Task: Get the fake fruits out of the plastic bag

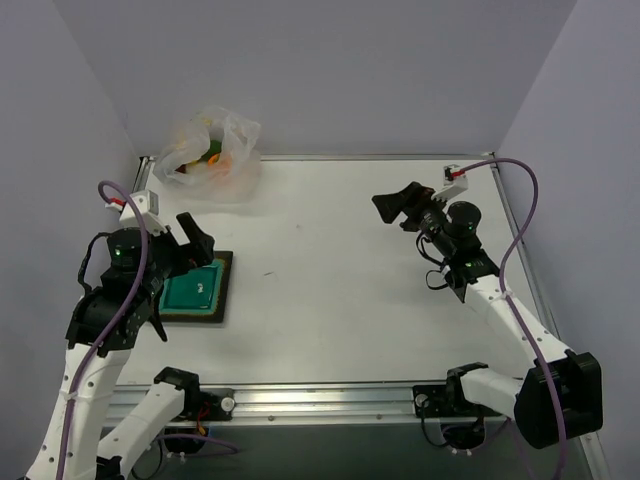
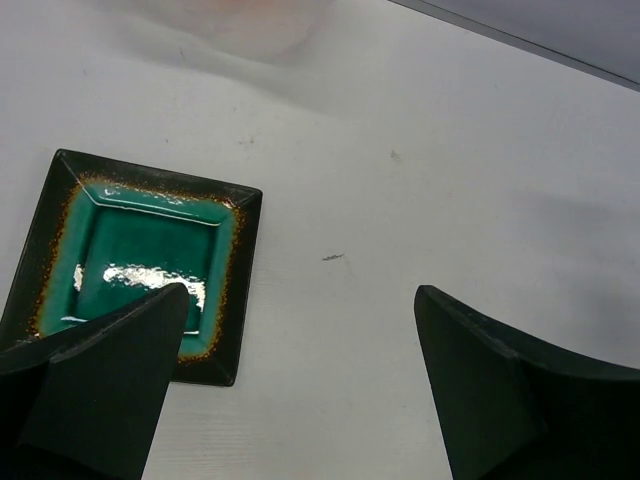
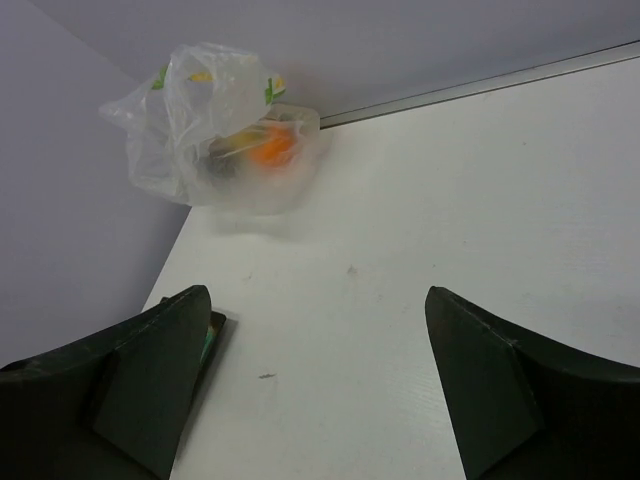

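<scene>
The plastic bag point(image 1: 210, 150) sits crumpled in the far left corner of the table, against the wall. Through its translucent film I see the fake fruits: an orange one point(image 1: 229, 160), a green patch point(image 1: 213, 156) and some yellow near the top. The right wrist view shows the bag point(image 3: 215, 130) ahead and to the left, with the orange fruit point(image 3: 272, 150) inside. My left gripper point(image 1: 197, 240) hovers open over the green tray's far edge, well short of the bag. My right gripper point(image 1: 400, 205) is open above the table's right half, pointing toward the bag. Both hold nothing.
A square green tray point(image 1: 195, 290) with a dark rim lies on the left side of the table; in the left wrist view the tray point(image 2: 150, 250) is under the left finger. A metal rail point(image 1: 300, 400) runs along the near edge. Walls close in the back and sides.
</scene>
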Available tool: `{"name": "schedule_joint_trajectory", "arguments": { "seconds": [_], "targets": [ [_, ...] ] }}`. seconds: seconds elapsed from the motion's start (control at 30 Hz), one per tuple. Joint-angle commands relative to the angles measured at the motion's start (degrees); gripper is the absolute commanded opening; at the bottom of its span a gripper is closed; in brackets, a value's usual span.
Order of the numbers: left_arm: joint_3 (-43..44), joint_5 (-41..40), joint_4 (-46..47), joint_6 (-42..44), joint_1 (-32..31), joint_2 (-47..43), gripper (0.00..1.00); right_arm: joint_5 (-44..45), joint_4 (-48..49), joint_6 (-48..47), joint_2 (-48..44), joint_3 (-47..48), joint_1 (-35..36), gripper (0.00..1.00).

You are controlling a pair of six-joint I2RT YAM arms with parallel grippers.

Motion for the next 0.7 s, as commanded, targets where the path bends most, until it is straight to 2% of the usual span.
{"name": "schedule_joint_trajectory", "arguments": {
  "seconds": [0.0,0.07,0.17,0.27,0.3,0.4,0.57,0.67],
  "targets": [
    [3.4,-2.4,-1.4,0.9,0.1,2.5,0.94,-0.7,0.3,-1.1,-1.5,0.6,0.1,0.84],
    [4.4,-2.8,-0.7,0.9,0.2,4.1,0.94,-0.9,0.4,-0.5,-0.7,0.8,0.3,0.83],
    [9.0,-2.0,1.1,0.5,0.2,11.2,0.94,-1.8,2.3,1.0,1.4,1.4,0.4,0.73],
    [13.7,-4.9,4.9,0.8,0.2,16.6,0.94,-2.7,3.3,1.7,3.7,2.9,1.2,0.51],
    [14.6,-6.1,5.9,0.9,0.2,17.8,0.94,-2.2,3.7,1.8,4.2,3.3,2.1,0.41],
    [19.6,-10.0,10.0,1.5,1.3,22.8,0.94,-0.7,3.9,1.9,6.3,6.0,4.3,0.28],
    [25.3,-11.8,14.8,1.4,6.2,29.3,0.95,3.1,2.7,0.4,12.1,12.5,9.0,0.26],
    [30.0,-13.2,16.6,2.0,10.1,35.9,0.95,6.8,-1.3,-3.1,16.5,19.1,13.4,0.29]
  ]
}}
